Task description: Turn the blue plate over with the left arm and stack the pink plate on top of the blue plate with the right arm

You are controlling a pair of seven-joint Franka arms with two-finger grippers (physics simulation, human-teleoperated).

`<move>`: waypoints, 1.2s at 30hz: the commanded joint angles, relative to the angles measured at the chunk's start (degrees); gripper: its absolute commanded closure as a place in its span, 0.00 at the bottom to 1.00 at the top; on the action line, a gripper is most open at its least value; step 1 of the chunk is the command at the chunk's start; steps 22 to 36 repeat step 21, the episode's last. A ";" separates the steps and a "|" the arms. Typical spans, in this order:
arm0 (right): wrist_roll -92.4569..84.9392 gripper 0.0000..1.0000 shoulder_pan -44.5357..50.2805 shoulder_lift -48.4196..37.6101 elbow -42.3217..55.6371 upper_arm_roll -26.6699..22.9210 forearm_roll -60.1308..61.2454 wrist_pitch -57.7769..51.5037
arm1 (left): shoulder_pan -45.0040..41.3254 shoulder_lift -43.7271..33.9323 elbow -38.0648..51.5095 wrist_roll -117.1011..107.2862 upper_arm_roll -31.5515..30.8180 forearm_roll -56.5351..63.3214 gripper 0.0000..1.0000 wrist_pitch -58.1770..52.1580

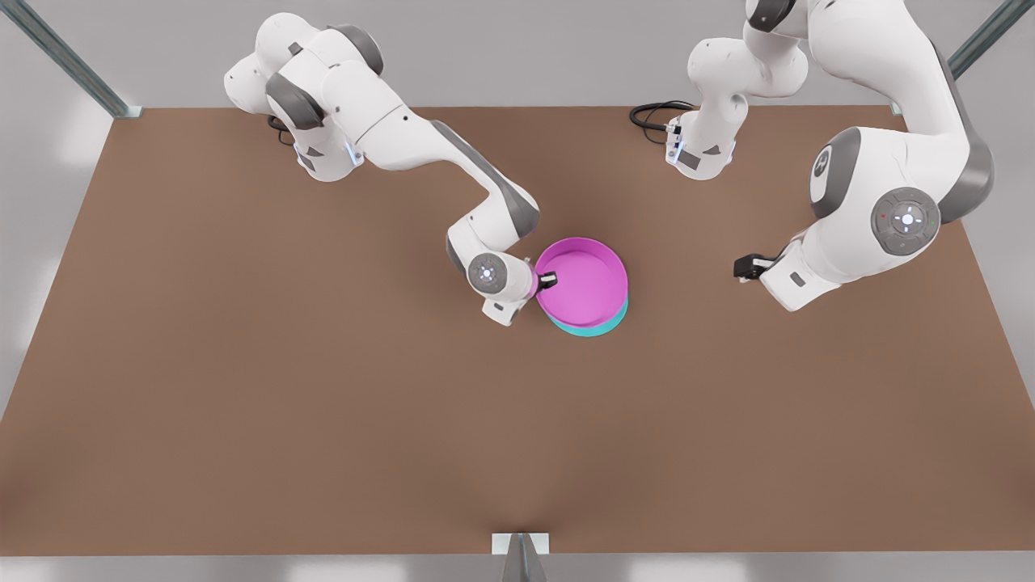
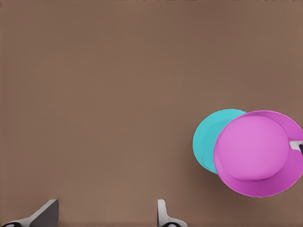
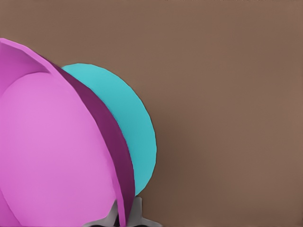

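Brown bench (image 1: 242, 404) from edge to edge, grey walls behind, and all the action sits near the middle. The right end effector (image 1: 547, 280) is at the pink plate (image 1: 584, 279), on the rim side that faces the front view's left. The right wrist view shows the rim running between its fingers, so it's closed on the pink plate.

Directly under it is the blue plate (image 1: 594, 327), peeking out as a crescent on the near side in the front view. In the wrist views the blue plate presents a flat, rimless face, so I'd say it lies base up and the flip is done. The pink plate reads larger than the blue one from the left wrist camera, so I judge it's held above and offset, though I can't tell whether they touch.

Here's the relation that counts: the blue plate lies below the right end effector and a little toward the front view's near right. The pink plate has to shift that way to centre, then come down. Both plates are round, so there's no long axis to line up.

The right arm (image 1: 404, 137) is plainly the nearer one. The left arm (image 1: 889, 218) waits at the front view's right, and its left end effector (image 1: 745, 267) is spread wide, holding nothing, well apart from the plates.

Count: one pink plate, one blue plate, two arms.
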 commanded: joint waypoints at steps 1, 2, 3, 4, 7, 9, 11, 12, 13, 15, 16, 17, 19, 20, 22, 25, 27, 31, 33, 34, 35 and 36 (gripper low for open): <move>0.39 0.33 0.00 0.00 -0.08 0.00 -0.12 -0.02 | 0.00 0.00 0.00 0.00 0.00 0.01 0.00 0.00; 0.66 0.20 0.00 0.09 -0.08 0.00 -0.12 -0.02 | 0.00 -0.01 0.00 0.00 0.00 0.01 0.00 0.00; 0.66 0.13 0.00 0.09 -0.08 0.00 -0.12 -0.02 | 0.00 0.00 0.00 0.00 0.00 0.01 0.00 0.00; 0.75 0.07 0.09 0.09 -0.08 0.00 -0.12 0.25 | 0.00 -0.01 0.00 0.00 0.00 0.01 0.00 0.00; 0.75 0.00 0.00 -0.70 -0.08 0.00 -0.12 -0.45 | 0.00 -0.18 0.00 -0.09 0.00 0.01 0.00 0.00; 0.75 0.00 -1.58 -8.32 -0.25 -1.75 -1.78 -10.71 | 0.00 -0.27 0.00 0.00 0.00 0.01 0.00 0.00; -3.55 0.00 -12.91 -21.78 0.18 -4.22 -17.15 -26.99 | 0.00 -0.36 0.09 0.00 0.00 0.01 0.00 0.00; -11.10 0.00 -20.64 -24.69 0.27 -4.22 -24.72 -27.97 | 0.00 -0.62 0.09 0.17 0.00 0.01 0.00 -0.26; -14.10 0.00 -26.36 -26.10 0.27 -4.22 -24.99 -27.70 | 0.00 -0.79 0.09 0.18 -0.09 0.01 0.00 -0.35; -14.72 0.00 -31.38 -28.47 0.54 -4.22 -27.71 -27.87 | 0.00 -0.80 0.09 0.00 -0.09 -0.07 0.00 -0.44; -14.72 0.00 -31.99 -28.04 0.89 -4.39 -27.98 -27.97 | 0.00 -0.80 0.09 0.00 -0.09 -0.07 0.00 -0.44; -14.72 0.00 -33.57 -26.80 2.38 -4.48 -28.15 -28.32 | 0.00 -0.88 0.09 0.00 -0.09 -0.07 0.00 -0.44; -14.81 0.00 -33.57 -26.63 2.82 -4.39 -29.47 -29.20 | 0.00 -0.88 0.09 -0.09 -0.09 -0.07 0.00 -0.44; -14.81 0.00 -33.57 -26.54 2.91 -4.39 -29.47 -28.93 | 0.00 -0.88 0.09 -0.09 -0.09 -0.07 0.00 -0.53; -14.72 0.00 -33.57 -26.10 3.88 -4.48 -29.56 -29.11 | 0.00 -0.88 0.09 -0.09 -0.09 -0.07 0.00 -0.53; -14.72 0.00 -33.57 -26.10 3.88 -4.48 -29.56 -29.11 | 0.00 -0.88 0.09 -0.09 -0.09 -0.07 0.00 -0.53; -14.72 0.00 -33.57 -26.10 3.88 -4.48 -29.56 -29.11 | 0.00 -0.88 0.09 -0.09 -0.09 -0.07 0.00 -0.53; -14.72 0.00 -33.57 -26.10 3.88 -4.48 -29.56 -29.11 | 0.00 -0.88 0.09 -0.09 -0.09 -0.07 0.00 -0.53; -14.72 0.00 -33.57 -26.10 3.88 -4.48 -29.56 -29.11 | 0.00 -0.88 0.09 -0.09 -0.09 -0.07 0.00 -0.53; -14.72 0.00 -33.57 -26.10 3.88 -4.48 -29.56 -29.11 | 0.00 -0.88 0.09 -0.09 -0.09 -0.07 0.00 -0.53; -14.72 0.00 -33.57 -26.10 3.88 -4.48 -29.56 -29.11 | 0.00 -0.88 0.09 -0.09 -0.09 -0.07 0.00 -0.53; -14.72 0.00 -33.57 -26.10 3.88 -4.48 -29.56 -29.11 | 0.00 -0.88 0.09 -0.09 -0.09 -0.07 0.00 -0.53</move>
